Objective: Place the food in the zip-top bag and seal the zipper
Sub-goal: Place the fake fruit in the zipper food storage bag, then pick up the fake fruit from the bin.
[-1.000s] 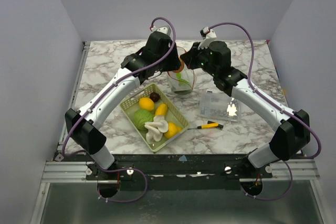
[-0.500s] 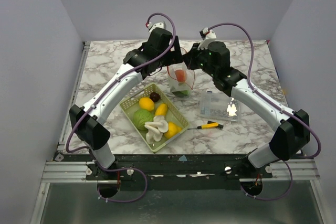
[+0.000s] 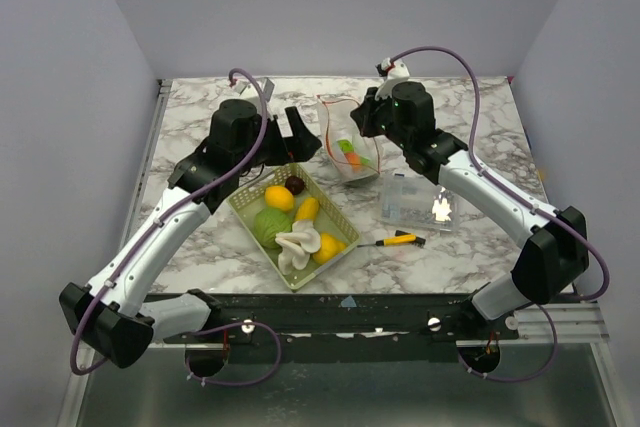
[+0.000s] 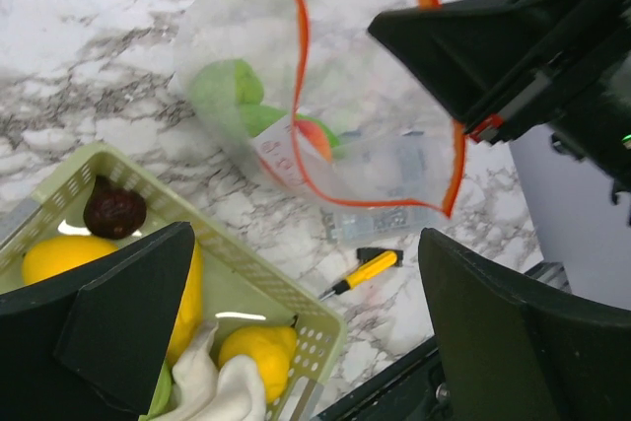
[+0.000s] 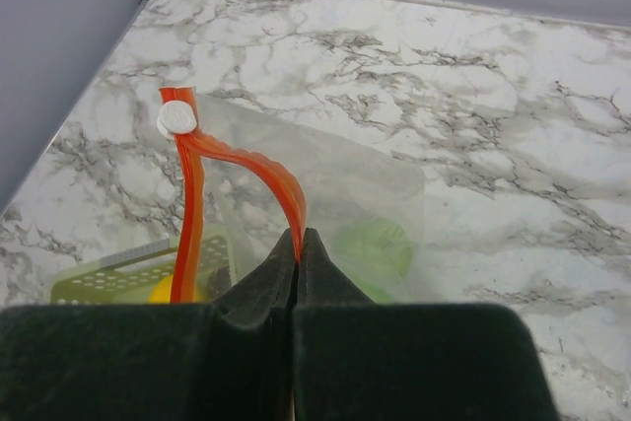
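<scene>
Right wrist view, closure: the zipper (image 5: 286,194) rises in a red-orange curve, and its near part is pinched between the fully closed jaws of the right tool (image 5: 298,242).
Bag position: the zip-top bag (image 3: 350,152) stands on the desk (image 3: 200,117) just beyond the mesh basket (image 3: 240,209), with its mouth open and held up at one place only.
Inside the bag: a green piece (image 4: 229,94) and a peach-red piece (image 4: 314,137) lie near the bottom.
Left side: the left tool (image 3: 296,135) is wide open, holds nothing, and hangs between bag and basket.
Not yet loaded: more food (image 3: 272,225), yellow, green, white and dark purple, lies in the basket.
Risk one: I think the thin strip can slip out of this narrow pinch. Then the soft mouth falls shut or the bag tips, and the next piece rolls onto the desk.
Risk two: the left tool, coming again, may push in the free side of the mouth, because nothing supports it.
Change: half a second ago the left tool was over the mouth with the peach-red piece. Now this piece is inside, the tool has drawn back toward the basket, and the right tool keeps its pinch.
</scene>
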Tool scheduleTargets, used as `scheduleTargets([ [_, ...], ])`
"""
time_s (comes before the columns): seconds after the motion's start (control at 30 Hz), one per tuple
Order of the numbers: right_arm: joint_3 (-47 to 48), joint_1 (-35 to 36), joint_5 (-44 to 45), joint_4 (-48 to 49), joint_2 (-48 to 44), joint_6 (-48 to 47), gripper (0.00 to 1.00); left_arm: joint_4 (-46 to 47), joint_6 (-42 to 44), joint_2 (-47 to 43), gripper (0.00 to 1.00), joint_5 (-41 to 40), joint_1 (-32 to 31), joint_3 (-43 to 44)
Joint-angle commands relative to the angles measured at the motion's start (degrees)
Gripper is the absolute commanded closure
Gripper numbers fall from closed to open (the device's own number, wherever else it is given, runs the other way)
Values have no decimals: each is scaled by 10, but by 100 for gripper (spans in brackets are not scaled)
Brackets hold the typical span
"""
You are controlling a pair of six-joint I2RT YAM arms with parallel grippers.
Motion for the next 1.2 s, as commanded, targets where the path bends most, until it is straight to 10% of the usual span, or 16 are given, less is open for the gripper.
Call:
scheduleTargets([
  [0.0,-3,3,18,-14,-2,-22,99,9,30,-16,1,33,18,-71],
  [1.17,-48,3,26,8,8,-57,99,-51,132,202,1,-105,22,-117],
])
